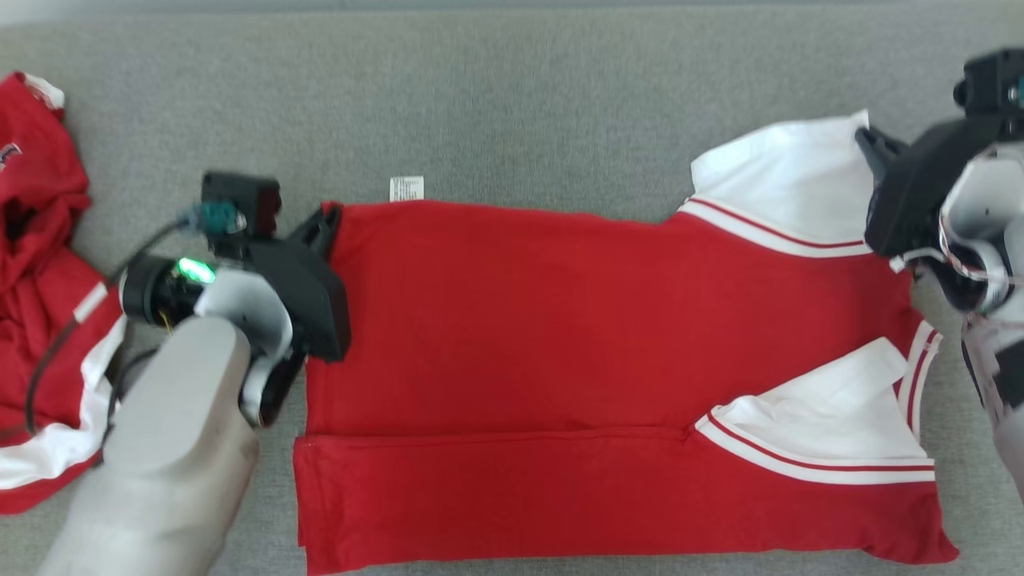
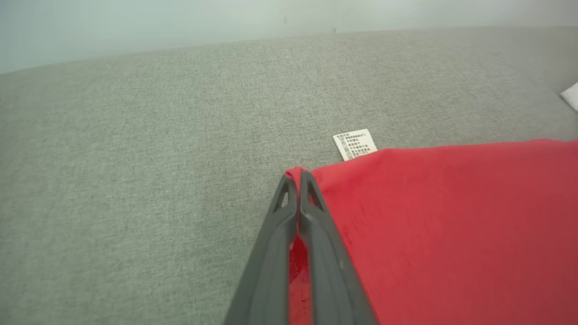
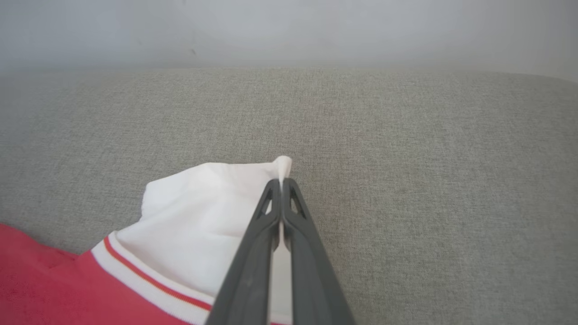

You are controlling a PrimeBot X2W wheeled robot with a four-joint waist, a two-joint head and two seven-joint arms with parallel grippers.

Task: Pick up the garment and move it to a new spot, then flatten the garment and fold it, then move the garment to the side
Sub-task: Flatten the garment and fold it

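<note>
The left hand pinches the frame-left corner of the red, white-sleeved fabric shirt, and the right hand pinches its upper-right sleeve.

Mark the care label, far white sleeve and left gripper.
care label (image 2: 355, 144): left wrist view, middle of the white tag.
white sleeve (image 3: 203, 212): right wrist view, plain white cloth above the stripe.
left gripper (image 2: 298, 177): left wrist view, between its fingertips, shut on the garment (image 2: 451, 234).

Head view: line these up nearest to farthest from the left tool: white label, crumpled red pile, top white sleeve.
1. Small white fabric label, beside the left tool.
2. Crumpled red-and-white garment pile, left edge.
3. Upper white fabric sleeve, far right.
</note>
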